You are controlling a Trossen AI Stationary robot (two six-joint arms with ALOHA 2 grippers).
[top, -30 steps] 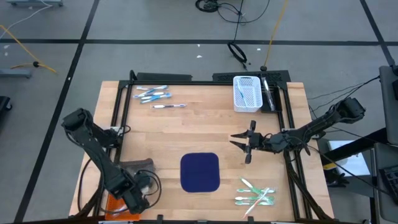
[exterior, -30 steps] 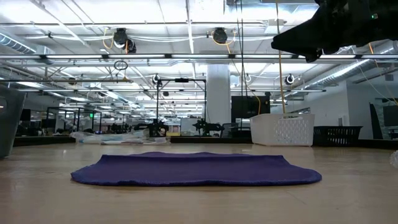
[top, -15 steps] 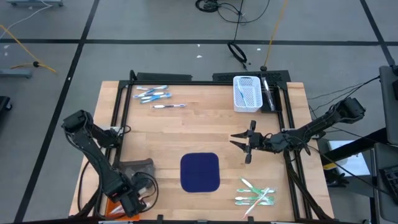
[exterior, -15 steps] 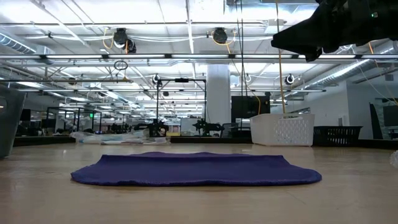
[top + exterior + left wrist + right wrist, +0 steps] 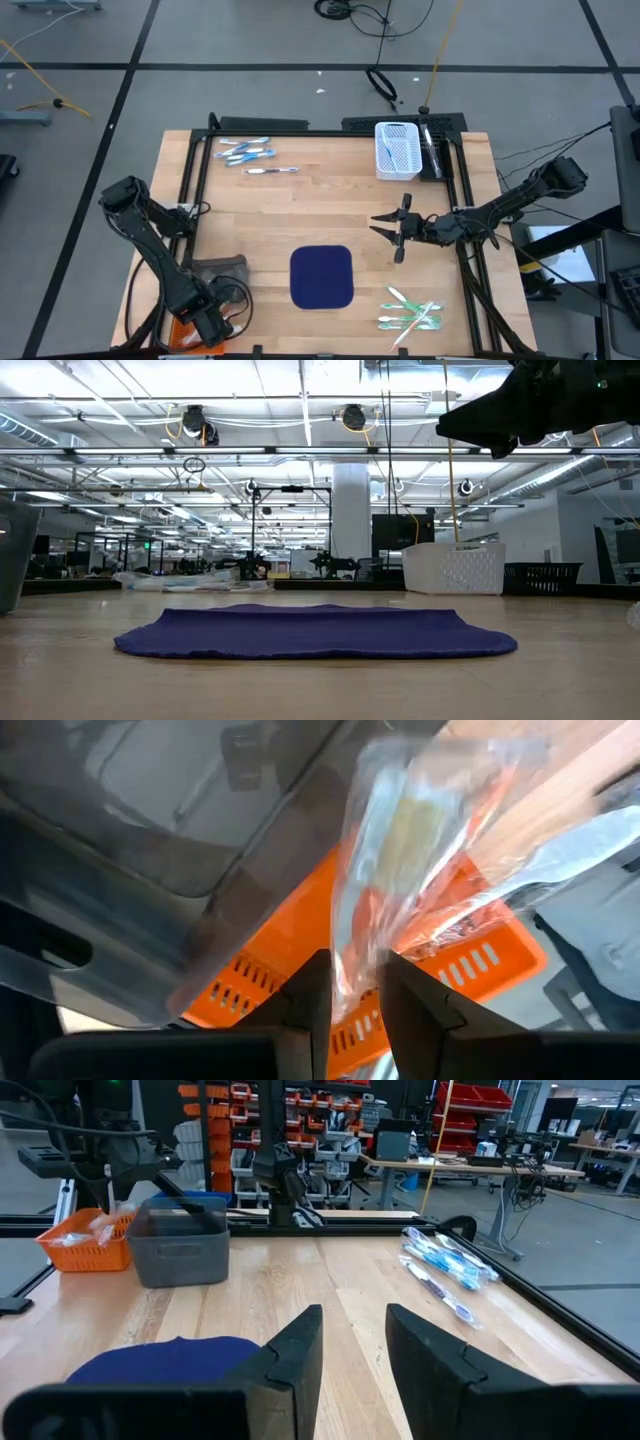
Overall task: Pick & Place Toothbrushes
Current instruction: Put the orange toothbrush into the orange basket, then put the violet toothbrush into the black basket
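Observation:
My left gripper [image 5: 205, 322] hangs over the orange basket [image 5: 183, 332] at the table's near left corner, opening to let go of a clear-wrapped toothbrush [image 5: 405, 850] with orange and pale colours inside. My right gripper [image 5: 385, 228] is open and holds nothing, right of the table's middle and beside the navy mat [image 5: 322, 277]. Blue-and-white toothbrushes [image 5: 246, 152] lie flat at the far left, also in the right wrist view [image 5: 445, 1265]. Green and white toothbrushes [image 5: 410, 312] lie near the right front. The mat [image 5: 315, 632] lies flat on the wood. My left gripper is letting go of the wrapped toothbrush between its two fingers [image 5: 308, 992], at one end of the clear wrapper [image 5: 352, 982]. The rest of the packet sticks out beyond the fingertips over the orange basket [image 5: 440, 970]. Whether its far end touches anything does not show.
A grey bin [image 5: 220, 268] stands beside the orange basket, close to my left arm. A white slotted basket [image 5: 396, 150] sits at the far right of the table. A black frame [image 5: 195, 190] runs along the table's sides. Bare wood lies between the mat and the far toothbrushes.
My left gripper has shifted a little toward the table's near left corner, over the orange basket. My right arm has kept still.

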